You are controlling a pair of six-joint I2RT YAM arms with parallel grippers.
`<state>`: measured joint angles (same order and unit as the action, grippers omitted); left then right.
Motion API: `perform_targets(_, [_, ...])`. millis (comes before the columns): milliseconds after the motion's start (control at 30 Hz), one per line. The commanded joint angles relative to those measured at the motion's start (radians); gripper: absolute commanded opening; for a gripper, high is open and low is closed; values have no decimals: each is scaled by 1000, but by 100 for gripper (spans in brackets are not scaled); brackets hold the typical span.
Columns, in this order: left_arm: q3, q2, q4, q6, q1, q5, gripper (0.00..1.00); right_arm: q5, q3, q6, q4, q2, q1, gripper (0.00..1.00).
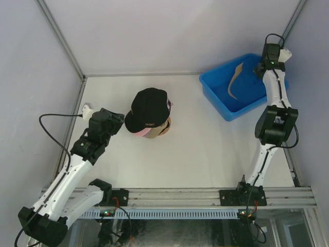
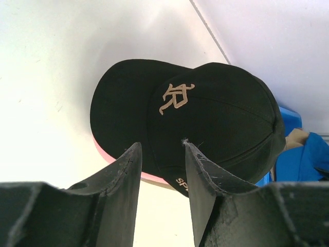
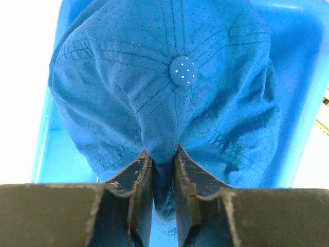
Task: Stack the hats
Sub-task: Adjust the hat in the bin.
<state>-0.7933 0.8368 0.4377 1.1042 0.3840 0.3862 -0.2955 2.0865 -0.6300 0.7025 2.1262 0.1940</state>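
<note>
White table [image 1: 205, 154] under grey walls: near its middle, toward the left edge, a black cap [image 1: 149, 109] tops a pile with a pink cap [image 1: 134, 133] and a tan cap [image 1: 158, 131] beneath. The left hand [image 1: 119, 122] sits just beside the brim, and the right hand [image 1: 271, 60] hangs over a blue bin [image 1: 247, 100] at the far right corner. Left wrist view: the fingers stand partly apart, gripping nothing, the black cap just beyond them. Right wrist view: the fingers are nearly closed, pinching the crown fabric of a blue cap [image 3: 169, 92], the bin's walls showing around it.
</note>
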Motion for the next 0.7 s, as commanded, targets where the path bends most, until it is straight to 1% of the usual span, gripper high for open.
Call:
perform_targets(0, [-29, -39, 20, -15, 5, 7, 43, 10, -52, 11, -77, -90, 6, 20])
perform_targets(67, [-26, -50, 30, -11, 5, 8, 43, 25, -81, 8, -95, -106, 9, 24])
perform_targets(167, [-21, -67, 40, -8, 5, 9, 43, 56, -114, 4, -122, -121, 15, 32])
perform_targets(267, [-13, -79, 46, -3, 5, 8, 43, 92, -114, 1, -122, -104, 23, 35])
perform_targets(333, [-9, -85, 49, 1, 4, 9, 43, 108, -115, 5, -124, -91, 24, 31])
perform_targets(467, [-2, -93, 55, 4, 6, 11, 42, 120, -136, 7, -146, -95, 24, 20])
perform_targets(533, [0, -95, 58, 5, 4, 13, 42, 118, -137, 8, -146, -94, 25, 20])
perform_targets(567, [0, -96, 59, 5, 5, 13, 42, 120, -136, 9, -143, -90, 25, 23])
perform_targets(667, [2, -93, 58, 9, 5, 11, 42, 145, -94, 16, -101, -45, 33, 35])
